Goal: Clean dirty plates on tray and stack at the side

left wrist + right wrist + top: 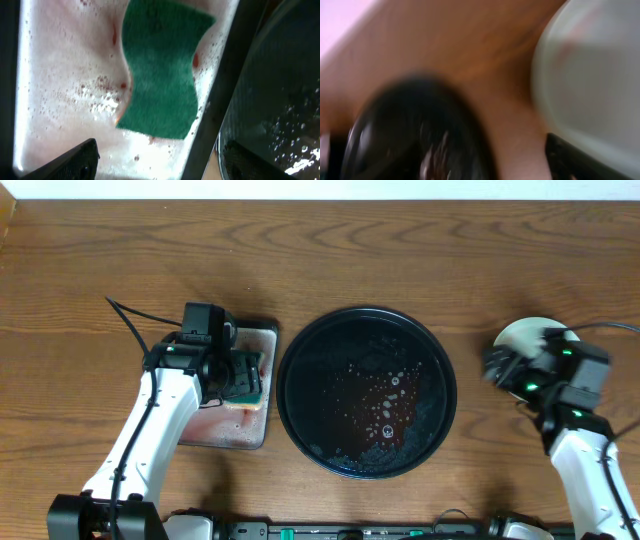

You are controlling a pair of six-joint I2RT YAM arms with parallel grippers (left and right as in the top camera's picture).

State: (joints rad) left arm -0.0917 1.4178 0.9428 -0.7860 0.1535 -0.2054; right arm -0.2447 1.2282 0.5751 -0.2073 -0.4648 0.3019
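Observation:
The round black tray (366, 391) sits mid-table with no plates on it, only soapy water and bubbles; it also shows in the left wrist view (280, 75) and, blurred, in the right wrist view (410, 135). A pale plate (522, 335) lies on the table at the right, partly hidden under my right arm, so I cannot tell how many are stacked; it shows in the right wrist view (590, 85). My right gripper (498, 367) is blurred, open and empty, between tray and plate. My left gripper (160, 165) is open and empty just short of a green sponge (160, 70).
The green sponge (245, 387) lies in a rectangular tray (225, 428) holding pinkish soapy water, left of the black tray. The rectangular tray's dark rim (225, 100) almost touches the round tray. Bare wooden table lies all around.

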